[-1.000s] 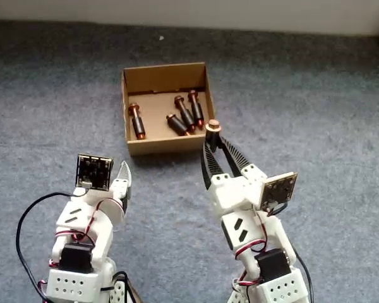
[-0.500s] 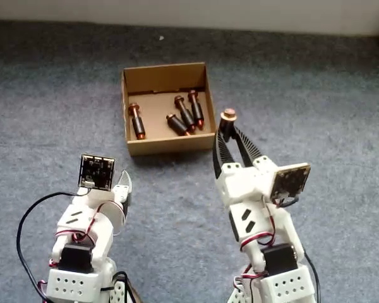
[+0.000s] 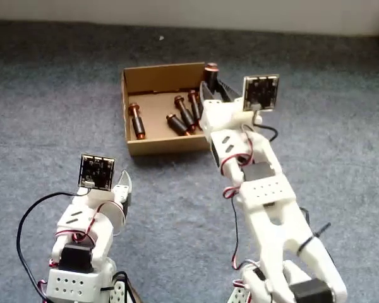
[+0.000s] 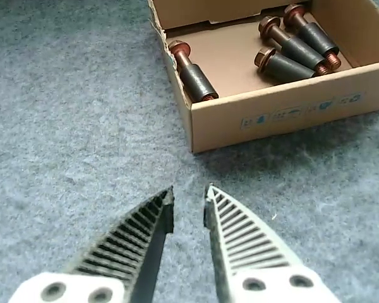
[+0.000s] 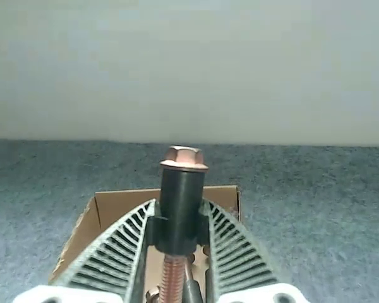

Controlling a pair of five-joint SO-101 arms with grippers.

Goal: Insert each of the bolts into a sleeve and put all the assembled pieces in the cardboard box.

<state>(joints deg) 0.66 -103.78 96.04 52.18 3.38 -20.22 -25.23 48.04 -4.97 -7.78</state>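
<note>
The right end effector (image 5: 179, 211) is clenched on a dark sleeve (image 5: 179, 196) with a bolt (image 5: 184, 156) through it. The pair is held upright, with the copper head above the fingers (image 5: 129, 240) and the threaded end showing below them. In the high view this end effector (image 3: 210, 88) hangs over the far right corner of the box (image 3: 167, 146), with the sleeve (image 3: 210, 77) at the box's rim. Just beneath it and to its left, three sleeved bolts (image 3: 184, 113) lie close together on the box floor. A fourth sleeved bolt (image 3: 137, 121) lies farther left, by the opposite wall. Well apart from it, the left end effector (image 4: 188, 192) is released, its fingers slightly parted and holding nothing. It hovers (image 3: 123, 184) over the grey table (image 3: 316, 95), with the box (image 4: 290, 117) just ahead of it and to its right.
</note>
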